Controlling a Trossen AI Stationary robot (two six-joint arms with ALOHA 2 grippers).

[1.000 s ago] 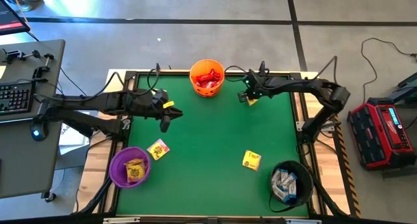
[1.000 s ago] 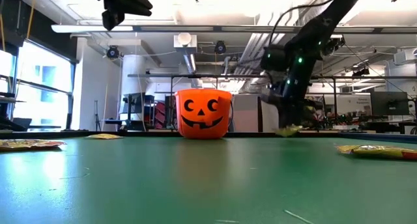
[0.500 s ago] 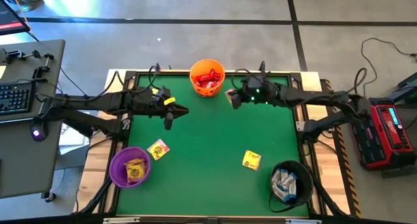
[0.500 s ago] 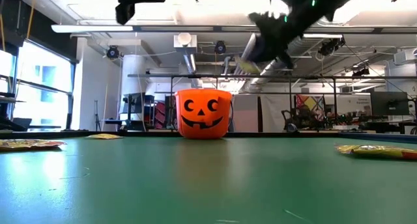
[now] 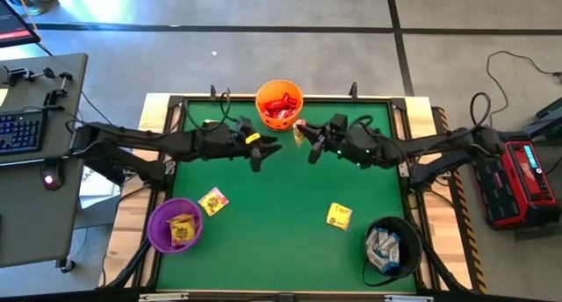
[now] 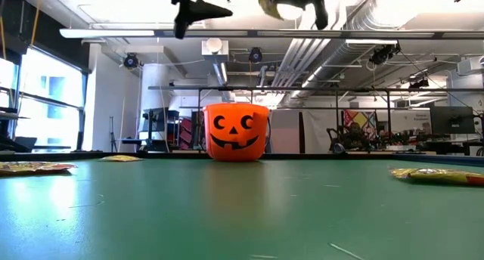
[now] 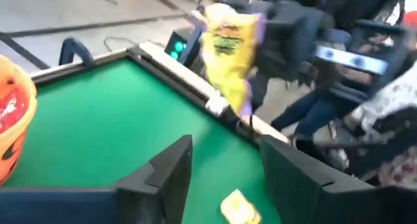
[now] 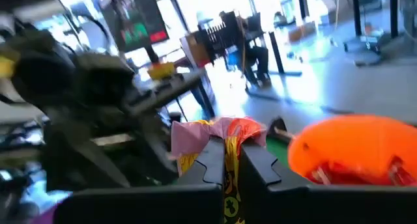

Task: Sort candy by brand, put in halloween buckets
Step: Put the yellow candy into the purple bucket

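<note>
My right gripper (image 5: 307, 144) is shut on a yellow candy packet (image 5: 299, 133), high above the table just near of the orange pumpkin-face bucket (image 5: 279, 104), which holds red packets. My left gripper (image 5: 263, 148) is open and empty, close by and facing it; its wrist view shows the packet (image 7: 228, 48) ahead of its fingers. Three more yellow packets (image 5: 212, 200) (image 5: 339, 215) lie flat on the green table. The purple bucket (image 5: 174, 225) holds yellow packets. The black bucket (image 5: 391, 247) holds white-blue ones. My right gripper pinches the yellow packet (image 8: 226, 149) between its two fingers, coming from the table's right. The packet's crumpled end (image 8: 221, 127) sticks out past the fingertips. The packet is lifted clear of the table and hangs down in the left wrist view (image 7: 231, 74).
The orange bucket (image 6: 236, 131) stands at the far edge in the middle, the purple one at the near left corner, the black one at the near right corner. A raised frame rims the table (image 5: 263, 249). Desks and equipment stand beyond the table.
My right gripper has lifted the yellow packet off the table at the far right and carried it up and toward the table's left, to beside the orange bucket. My left gripper has moved toward the table's right, toward the packet, staying high.
</note>
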